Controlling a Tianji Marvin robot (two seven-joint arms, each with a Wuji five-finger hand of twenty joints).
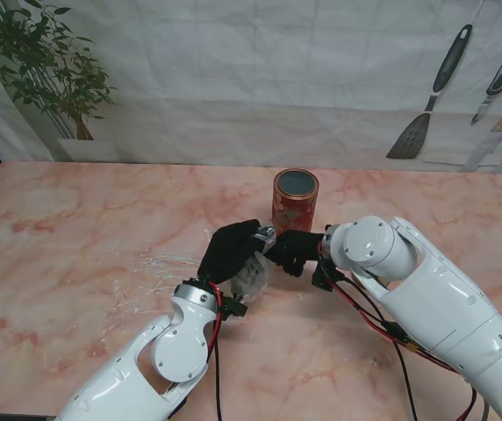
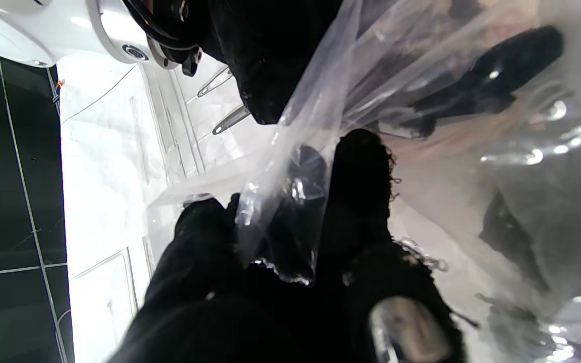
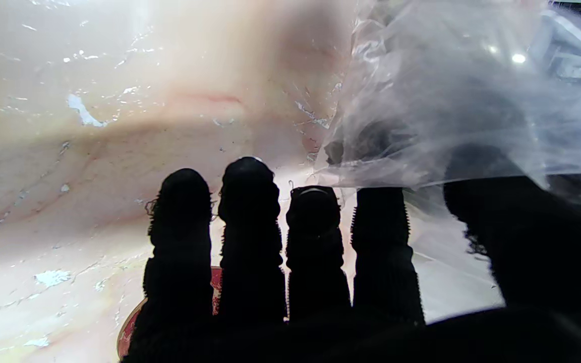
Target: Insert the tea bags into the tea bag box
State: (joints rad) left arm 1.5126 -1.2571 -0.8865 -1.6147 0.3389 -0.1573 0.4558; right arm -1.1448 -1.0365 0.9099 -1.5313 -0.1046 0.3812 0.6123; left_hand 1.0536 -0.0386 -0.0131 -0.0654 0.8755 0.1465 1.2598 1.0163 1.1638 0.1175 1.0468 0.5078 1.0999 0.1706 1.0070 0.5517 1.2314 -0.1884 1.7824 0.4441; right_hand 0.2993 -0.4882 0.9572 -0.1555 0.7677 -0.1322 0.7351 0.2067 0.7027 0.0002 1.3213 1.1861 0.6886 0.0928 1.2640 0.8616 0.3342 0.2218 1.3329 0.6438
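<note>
A red round tea tin (image 1: pixel 296 200) stands open-topped in the middle of the table; its rim (image 3: pixel 128 327) peeks past my right fingers. Just nearer to me, both black-gloved hands meet on a crumpled clear plastic bag (image 1: pixel 253 274). My left hand (image 1: pixel 231 250) is shut on the bag (image 2: pixel 290 151), with film pinched between its fingers (image 2: pixel 356 181). From the right, my right hand (image 1: pixel 293 249) grips the bag's upper edge (image 3: pixel 447 111) with thumb and forefinger, its other fingers (image 3: pixel 250 227) straight. Any tea bags inside the film cannot be made out.
The pink marble table (image 1: pixel 75 246) spreads out on all sides, with white scuffs (image 1: pixel 159 263) left of my hands. A potted plant (image 1: pixel 45 66) stands at the far left corner. Kitchen utensils (image 1: pixel 431 96) hang on the back wall at the right.
</note>
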